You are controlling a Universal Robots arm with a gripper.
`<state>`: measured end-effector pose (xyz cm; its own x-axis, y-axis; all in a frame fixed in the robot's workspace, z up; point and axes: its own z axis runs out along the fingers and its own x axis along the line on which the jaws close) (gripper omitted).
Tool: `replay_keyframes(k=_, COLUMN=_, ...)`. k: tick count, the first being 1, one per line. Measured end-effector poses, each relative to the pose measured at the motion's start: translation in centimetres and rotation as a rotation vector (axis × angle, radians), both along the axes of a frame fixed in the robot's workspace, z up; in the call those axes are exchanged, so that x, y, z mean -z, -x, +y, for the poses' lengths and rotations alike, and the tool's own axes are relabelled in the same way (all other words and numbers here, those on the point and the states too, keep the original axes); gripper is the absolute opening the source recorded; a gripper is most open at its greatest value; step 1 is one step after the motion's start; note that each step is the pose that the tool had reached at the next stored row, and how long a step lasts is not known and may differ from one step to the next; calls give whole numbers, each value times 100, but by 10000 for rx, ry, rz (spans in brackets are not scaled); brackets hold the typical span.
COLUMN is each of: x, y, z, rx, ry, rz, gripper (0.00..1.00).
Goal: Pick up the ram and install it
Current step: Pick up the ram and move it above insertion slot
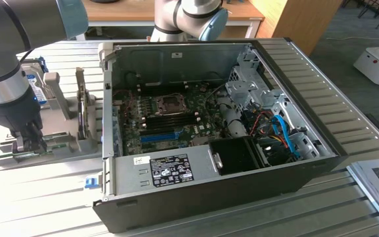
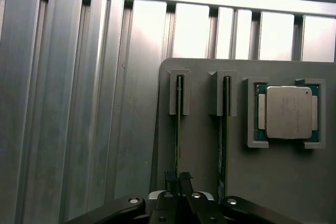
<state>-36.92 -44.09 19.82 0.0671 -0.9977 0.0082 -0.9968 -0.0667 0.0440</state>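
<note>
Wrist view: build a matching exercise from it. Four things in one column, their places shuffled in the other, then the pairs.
Things
1. the ram
2. the second stick
3. the processor
4. the slatted table

Places
A. flat in a square recess of the grey holder
B. ribbed metal under the holder
C. on edge in a slot, pinched by the gripper
D. on edge in the next slot, untouched

Pairs: 1-C, 2-D, 3-A, 4-B

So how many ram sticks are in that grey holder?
2. One ram stick stands clamped between the fingers; the other ram stick stands beside it, nearer the processor. Others may be hidden.
</note>
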Motion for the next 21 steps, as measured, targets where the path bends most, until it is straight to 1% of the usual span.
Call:
replay_keyframes(k=3, x=-10, y=-1, z=1, rx=0, ry=-1, rz=-1, gripper=12)
replay_keyframes(k=21, x=-146, y=0, z=0, rx=0, ry=0, rz=0, gripper=12)
